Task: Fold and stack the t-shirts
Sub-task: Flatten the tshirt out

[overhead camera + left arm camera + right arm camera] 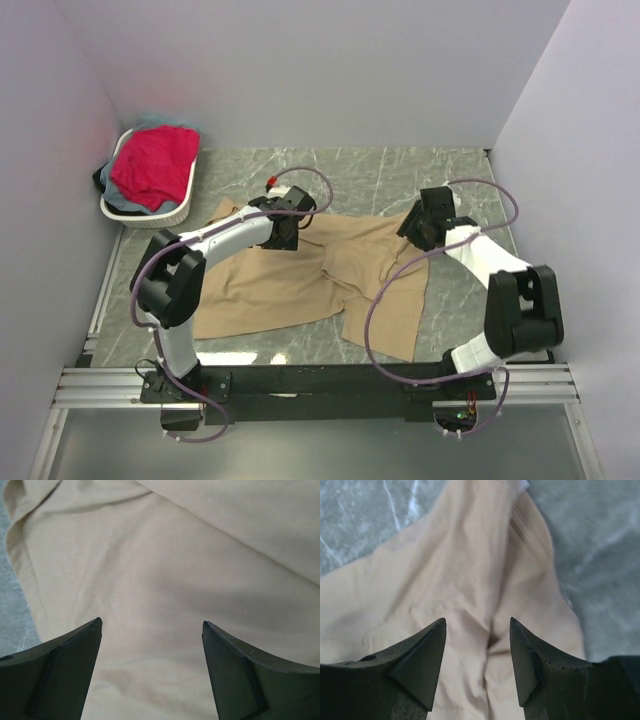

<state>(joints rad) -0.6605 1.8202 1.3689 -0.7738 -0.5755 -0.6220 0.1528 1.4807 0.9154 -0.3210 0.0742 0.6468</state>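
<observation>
Top external: red-pink t-shirt (152, 168) in white basket (150, 216), perhaps atop blue-grey cloth (172, 123).

A tan t-shirt (270, 290) is found spread across the middle of the table (400, 170), unfolded and rumpled, with a raised crease near its centre and one portion trailing toward the near edge at the right. A red-pink t-shirt (152, 165) is heaped uppermost in a white basket (160, 215) at the far left. Pale blue-grey cloth (170, 123) and dark cloth (101, 178) are seen beneath it.
</observation>
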